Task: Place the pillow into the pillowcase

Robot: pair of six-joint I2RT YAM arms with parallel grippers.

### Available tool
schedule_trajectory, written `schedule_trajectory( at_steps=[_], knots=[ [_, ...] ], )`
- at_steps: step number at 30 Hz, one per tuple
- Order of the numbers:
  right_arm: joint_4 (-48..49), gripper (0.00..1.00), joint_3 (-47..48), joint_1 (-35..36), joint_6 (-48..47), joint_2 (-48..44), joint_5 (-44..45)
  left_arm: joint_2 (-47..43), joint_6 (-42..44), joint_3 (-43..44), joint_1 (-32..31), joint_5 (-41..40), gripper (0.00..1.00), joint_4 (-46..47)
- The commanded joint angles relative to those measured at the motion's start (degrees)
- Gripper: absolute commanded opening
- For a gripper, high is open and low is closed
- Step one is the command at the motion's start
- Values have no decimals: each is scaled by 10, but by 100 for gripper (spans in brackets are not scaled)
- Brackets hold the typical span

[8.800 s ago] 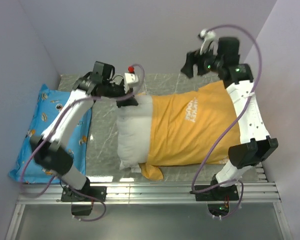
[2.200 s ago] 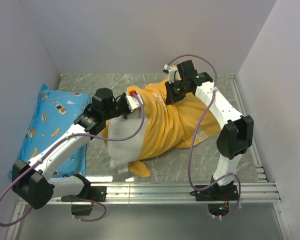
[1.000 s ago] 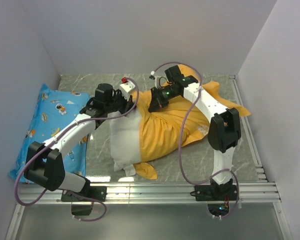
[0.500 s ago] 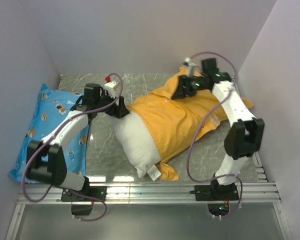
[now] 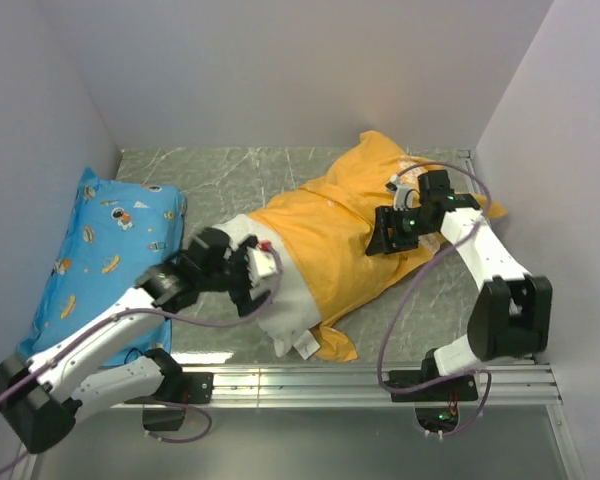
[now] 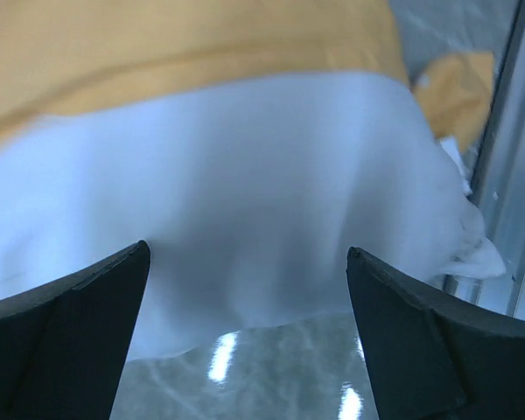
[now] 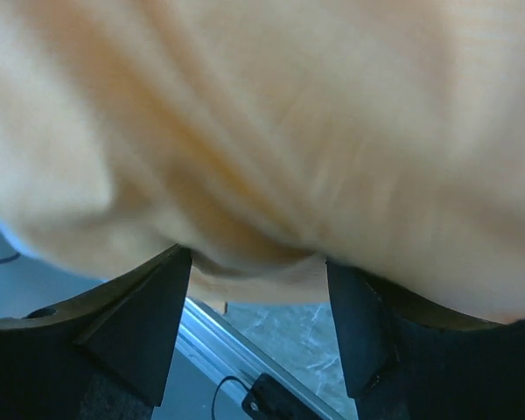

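The white pillow [image 5: 285, 295] lies slanted across the table, its far part inside the orange pillowcase [image 5: 340, 215] and its near-left end sticking out. My left gripper [image 5: 257, 283] hovers open at that bare end. In the left wrist view the pillow [image 6: 245, 175] fills the space ahead of the wide-apart left gripper [image 6: 248, 255], with the pillowcase [image 6: 157, 44] beyond it. My right gripper [image 5: 383, 236] rests against the middle of the case. In the right wrist view the pillowcase [image 7: 289, 114] bulges against the parted right gripper [image 7: 258, 262].
A blue cartoon-print pillow [image 5: 100, 245] lies along the left wall. A metal rail [image 5: 310, 380] runs along the near table edge, close to the pillow's small tag [image 5: 305, 347]. Walls close in the back and both sides.
The left gripper has opened. The left arm swung from the pillow's far left corner to its near end. The right gripper came down from the case's far edge to its middle.
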Motion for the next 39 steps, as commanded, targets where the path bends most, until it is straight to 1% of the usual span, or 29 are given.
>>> schedule_trajectory(
  at_steps=[1,2,3,4,6,7,8,9,10,11,12,13,14,15,16,17,18,20,21,25,28,30,33,34,35,36,37,38,39],
  knots=[
    [86,70,12,18,38,78,28,31,-27,-48,-96,-109,99,58],
    [114,70,25,26,53,95,30,39,-32,-54,-113,-124,99,104],
    [120,69,63,35,59,114,33,47,-33,-58,-128,-143,99,126],
    [124,69,88,54,63,149,31,75,-34,-61,-159,-186,99,149],
    [131,69,160,76,83,179,22,110,-40,-57,-171,-218,99,194],
    [136,68,180,92,87,196,17,143,-59,-51,-171,-228,99,207],
    [145,68,197,95,100,201,7,162,-68,-46,-171,-239,96,216],
    [146,69,220,98,106,203,-13,200,-90,-37,-170,-239,86,212],
    [145,69,226,98,110,197,-16,215,-106,-18,-150,-239,47,207],
    [141,70,227,90,112,189,-15,225,-127,-11,-133,-214,20,203],
    [140,71,212,79,114,176,-9,232,-166,-6,-115,-190,9,200],
    [143,72,199,66,122,140,6,244,-179,3,-89,-172,0,191],
    [153,74,183,28,129,119,11,248,-192,7,-75,-158,0,188],
    [164,75,143,4,137,72,15,249,-215,9,-61,-123,0,188],
    [181,75,114,-20,151,46,22,248,-225,7,-34,-106,0,193],
    [225,81,83,-42,192,24,43,248,-232,6,-23,-87,0,194],
    [254,82,17,-89,204,4,38,248,-244,7,-15,-58,0,194],
    [315,84,-30,-102,216,-19,65,249,-253,8,12,-29,0,195],
    [326,84,-49,-103,216,1,60,253,-279,10,21,4,0,196],
    [377,80,-33,-103,263,91,54,263,-293,19,48,37,0,194],
    [439,80,-39,-103,296,130,26,266,-296,25,53,45,0,198],
    [455,79,-35,-102,304,155,8,273,-306,30,56,49,0,202],
    [460,53,-23,-93,298,202,-9,280,-326,37,63,61,0,213],
    [457,34,-18,-90,291,212,-24,281,-332,39,67,64,0,217],
    [455,28,-15,-86,290,218,-42,284,-342,41,69,68,0,221],
    [459,26,-19,-82,290,211,-57,289,-356,44,71,72,0,225],
    [476,18,-26,-77,287,201,-93,292,-365,49,75,76,0,234],
    [473,13,-35,-63,280,189,-101,295,-389,50,79,82,0,240],
    [461,3,-35,-57,269,168,-106,303,-397,54,86,85,0,246]
  ],
)
